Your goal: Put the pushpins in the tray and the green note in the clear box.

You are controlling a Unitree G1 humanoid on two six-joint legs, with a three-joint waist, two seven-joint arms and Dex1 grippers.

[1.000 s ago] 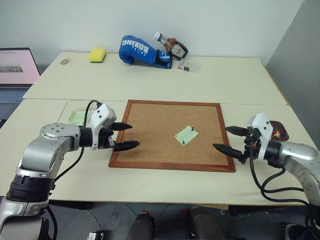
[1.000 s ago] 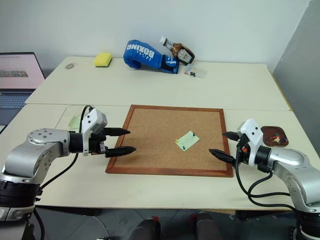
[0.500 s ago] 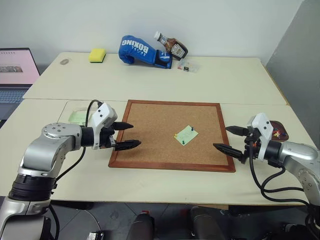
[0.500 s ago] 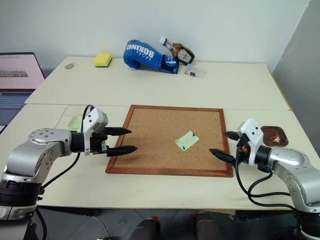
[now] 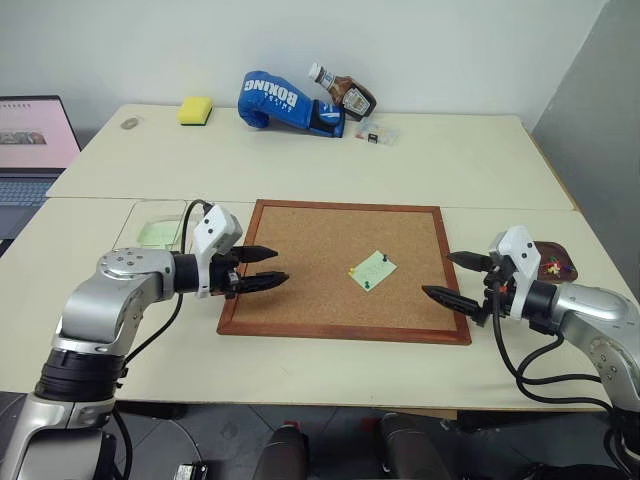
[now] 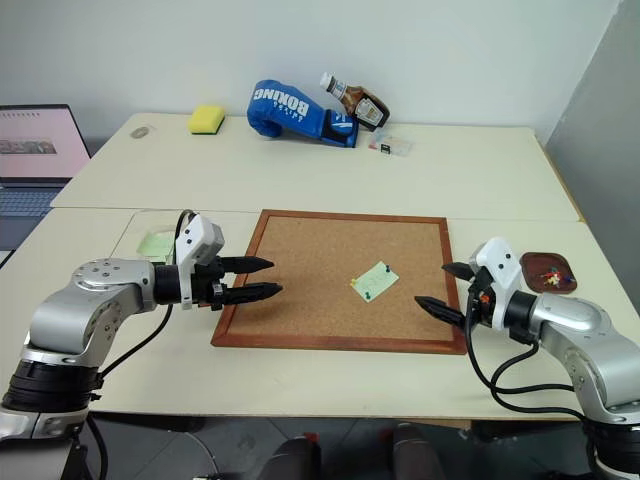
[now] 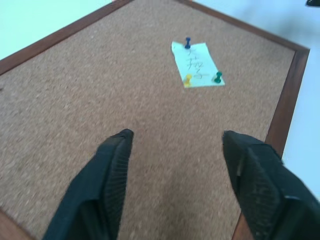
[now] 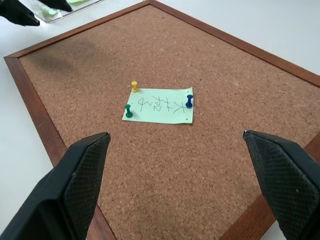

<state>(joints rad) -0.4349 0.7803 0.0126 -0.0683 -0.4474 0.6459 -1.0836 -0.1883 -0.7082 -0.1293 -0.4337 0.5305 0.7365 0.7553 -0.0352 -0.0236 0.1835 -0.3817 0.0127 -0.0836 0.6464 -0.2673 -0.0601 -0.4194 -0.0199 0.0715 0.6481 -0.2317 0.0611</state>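
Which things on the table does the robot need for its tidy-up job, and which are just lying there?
Needed:
- pale green paper note pinned on the corkboard
- blue, yellow and green pushpins holding it
- small dark brown oval tray
- shallow clear plastic box

Just lying about:
- blue boxing glove
- brown sauce bottle
- yellow sponge
- small clear case
- laptop

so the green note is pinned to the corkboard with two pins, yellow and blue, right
Not quite: the green note is pinned to the corkboard with three pins, yellow, blue and green. The right wrist view shows all three.
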